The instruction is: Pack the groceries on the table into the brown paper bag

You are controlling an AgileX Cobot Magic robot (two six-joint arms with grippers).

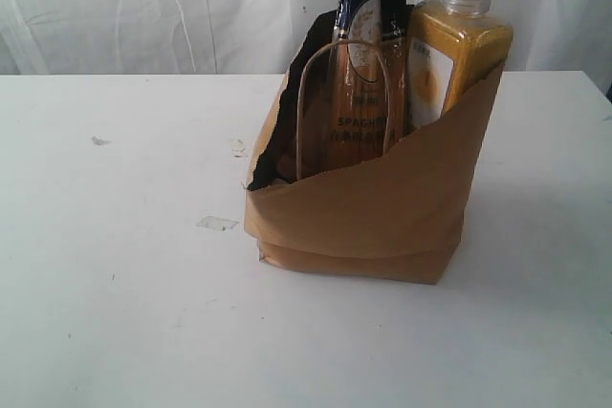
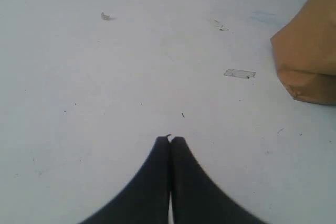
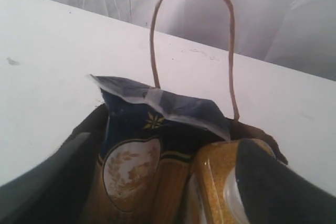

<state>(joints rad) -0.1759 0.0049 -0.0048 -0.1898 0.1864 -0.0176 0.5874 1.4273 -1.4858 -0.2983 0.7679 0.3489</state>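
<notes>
The paper bag [image 1: 382, 207] stands near the middle of the desk [image 1: 124, 284]. A spaghetti packet [image 1: 359, 93] and a yellow bottle [image 1: 459, 45] stand upright inside it, side by side, and both reach well above its rim. No other groceries are visible, and it cannot be told whether they lie lower in the bag.

The right claw [image 3: 163, 153] hangs over the bag's mouth. Its jaws are wide apart, one on each side of the packet and bottle tops, and they do not appear to grip either. The left claw [image 2: 170, 139] is closed on nothing over bare desk, to one side of the bag.

The main risk is probably in pulling away. The handle loop [image 3: 157, 24] rises just beyond the packet's crimped top. A finger that catches the loop or the crimp could drag the light bag or tip it over. One side of the rim is low and ragged, so a nudged packet could lean out there. The bottle looks heavy and sits high, so a knock from the nearer finger might topple the bag.
</notes>
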